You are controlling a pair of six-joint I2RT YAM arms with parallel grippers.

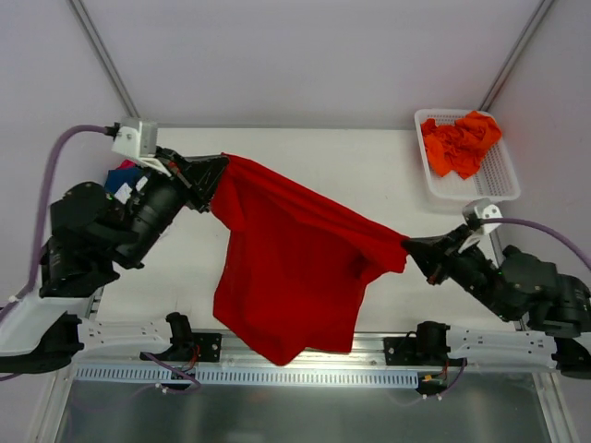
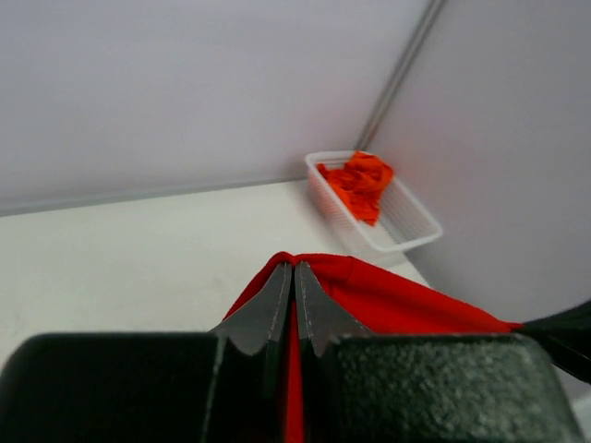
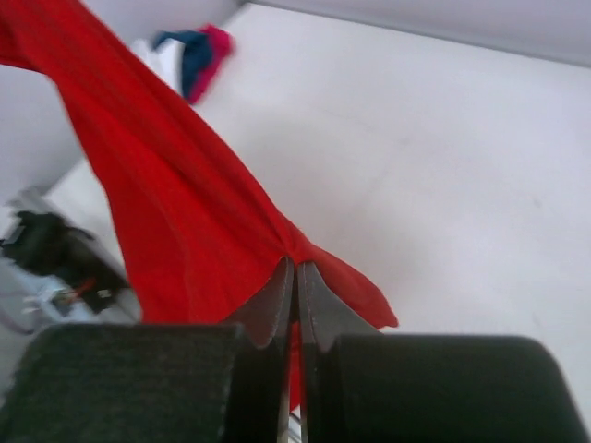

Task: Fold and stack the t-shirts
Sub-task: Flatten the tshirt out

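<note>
A deep red t-shirt hangs stretched in the air between my two grippers, its lower part drooping past the table's near edge. My left gripper is shut on its upper left corner; in the left wrist view the cloth is pinched between the shut fingers. My right gripper is shut on the shirt's right edge; the right wrist view shows the cloth fanning out from the fingertips. Orange t-shirts lie crumpled in the basket. Blue, pink and white tees lie bunched at the far left.
A white mesh basket stands at the table's back right corner and also shows in the left wrist view. The white table top lies below the shirt. Metal frame posts rise at the back corners.
</note>
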